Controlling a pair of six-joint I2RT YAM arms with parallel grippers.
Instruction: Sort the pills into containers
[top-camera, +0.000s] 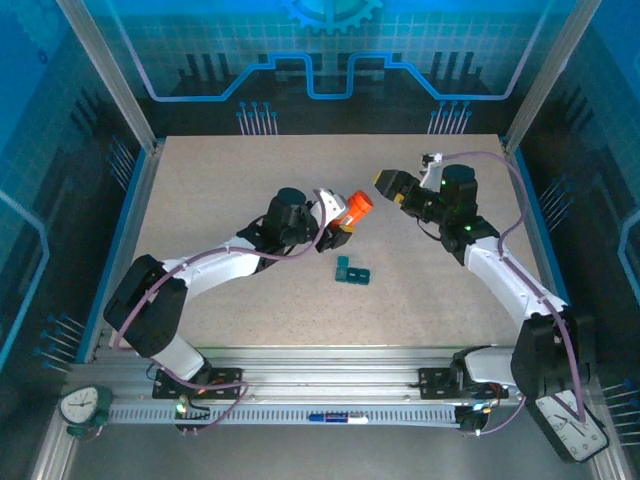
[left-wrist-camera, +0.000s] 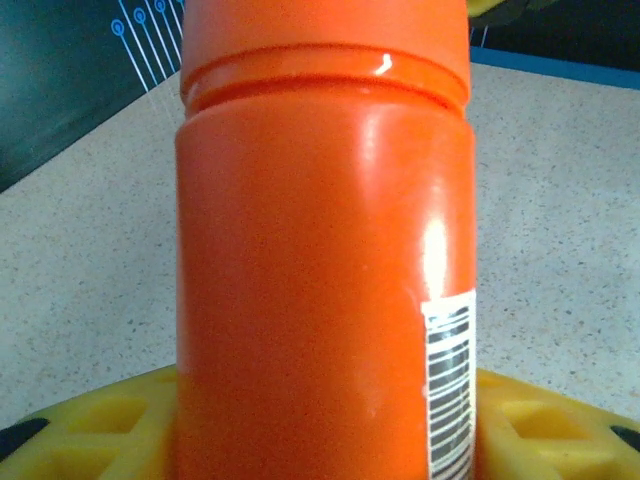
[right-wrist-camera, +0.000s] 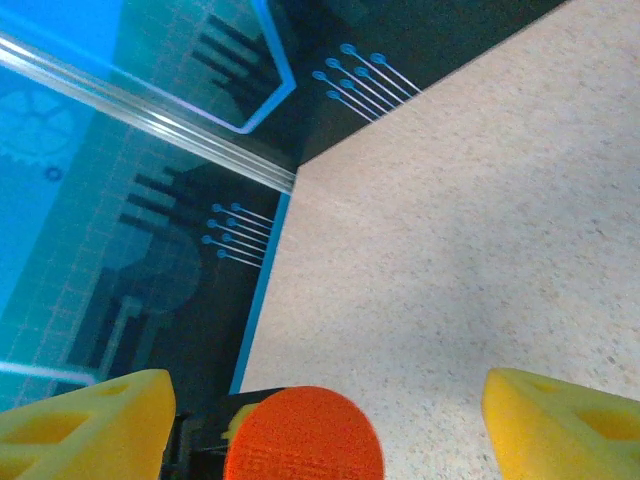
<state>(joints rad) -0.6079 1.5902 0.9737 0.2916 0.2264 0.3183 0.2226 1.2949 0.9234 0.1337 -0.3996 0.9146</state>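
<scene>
My left gripper (top-camera: 335, 222) is shut on an orange cylindrical bottle (top-camera: 352, 211), held above mid-table with its cap pointing right. In the left wrist view the bottle (left-wrist-camera: 320, 260) stands between the yellow fingers (left-wrist-camera: 90, 420), its barcode label at the right. My right gripper (top-camera: 383, 185) hangs open just right of the cap. Seen from the right wrist, the round orange cap (right-wrist-camera: 303, 435) lies between the wide-apart yellow fingers (right-wrist-camera: 80, 420) without touching them. The dark-teal containers (top-camera: 352, 271) lie on the table in front of the bottle. The pills are out of view.
The speckled beige table (top-camera: 220, 190) is ringed by blue walls and aluminium posts (top-camera: 110, 75). An aluminium rail (top-camera: 330, 365) runs along the near edge, with round dials at the front left (top-camera: 85, 405) and front right (top-camera: 570, 425).
</scene>
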